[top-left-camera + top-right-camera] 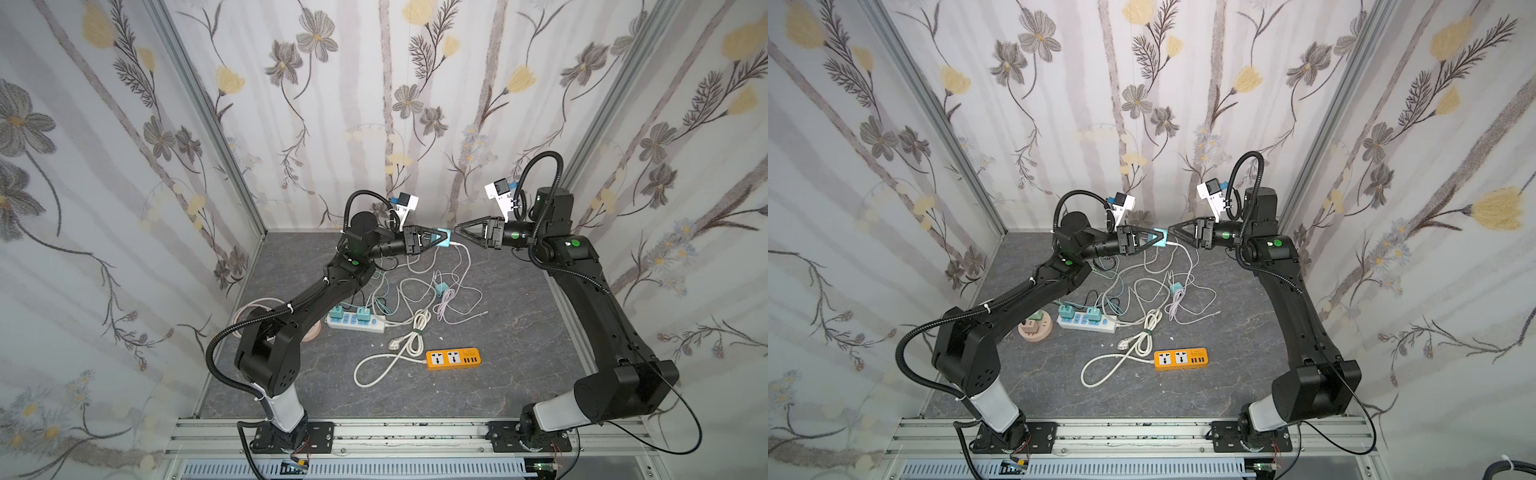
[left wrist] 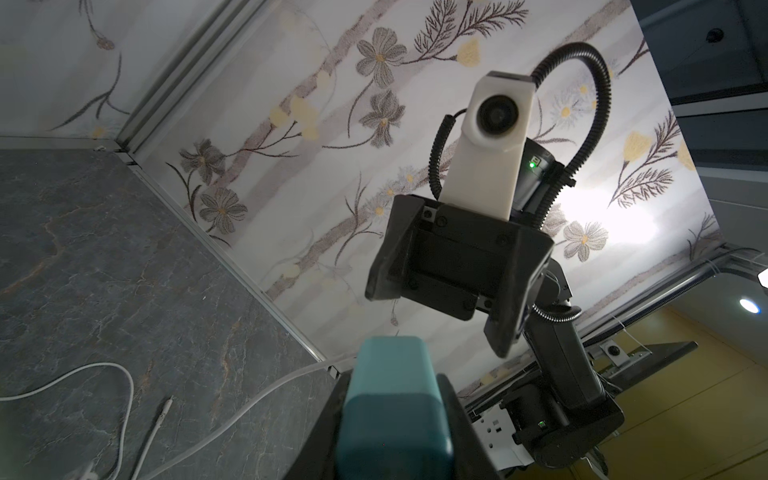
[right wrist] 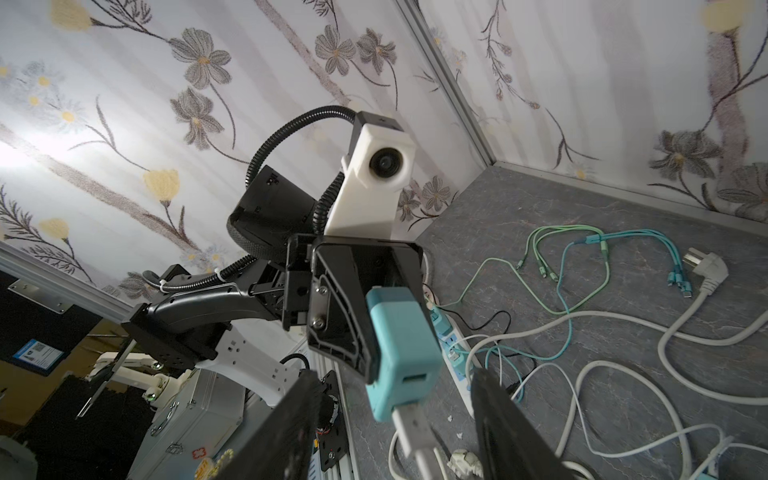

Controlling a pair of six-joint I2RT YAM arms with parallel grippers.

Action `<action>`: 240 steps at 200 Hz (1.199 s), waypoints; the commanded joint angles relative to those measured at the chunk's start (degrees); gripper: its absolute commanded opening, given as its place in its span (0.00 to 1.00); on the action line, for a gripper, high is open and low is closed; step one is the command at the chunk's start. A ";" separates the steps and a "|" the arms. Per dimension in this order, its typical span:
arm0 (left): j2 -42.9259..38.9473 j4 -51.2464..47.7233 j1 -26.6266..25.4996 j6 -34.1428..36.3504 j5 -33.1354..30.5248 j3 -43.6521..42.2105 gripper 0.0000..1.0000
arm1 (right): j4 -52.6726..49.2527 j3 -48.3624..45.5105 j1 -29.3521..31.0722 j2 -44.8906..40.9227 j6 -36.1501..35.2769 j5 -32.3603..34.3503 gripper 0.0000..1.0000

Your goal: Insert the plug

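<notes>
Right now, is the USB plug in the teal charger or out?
In: the right wrist view shows the white USB plug entering the teal charger held by the left gripper; full seating cannot tell.

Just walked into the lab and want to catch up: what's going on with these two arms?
The left gripper holds a teal charger block in the air, and a white USB plug sits at its port, seemingly pushed in. The right gripper faces it with jaws open, holding nothing. The plug's cable trails down to the table.
</notes>
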 commanded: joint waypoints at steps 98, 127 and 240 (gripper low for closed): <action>-0.06 3.98 0.06 0.31 1.99 0.76 0.00 | -6.64 -0.12 3.12 3.39 -8.49 -9.30 0.52; 0.23 5.30 -0.03 -0.79 2.17 0.78 0.00 | -6.46 -0.19 3.28 3.44 -8.48 -9.21 0.34; -0.78 4.34 1.07 1.41 4.19 -1.33 0.29 | -3.20 -2.55 2.04 1.24 -6.47 -3.84 0.15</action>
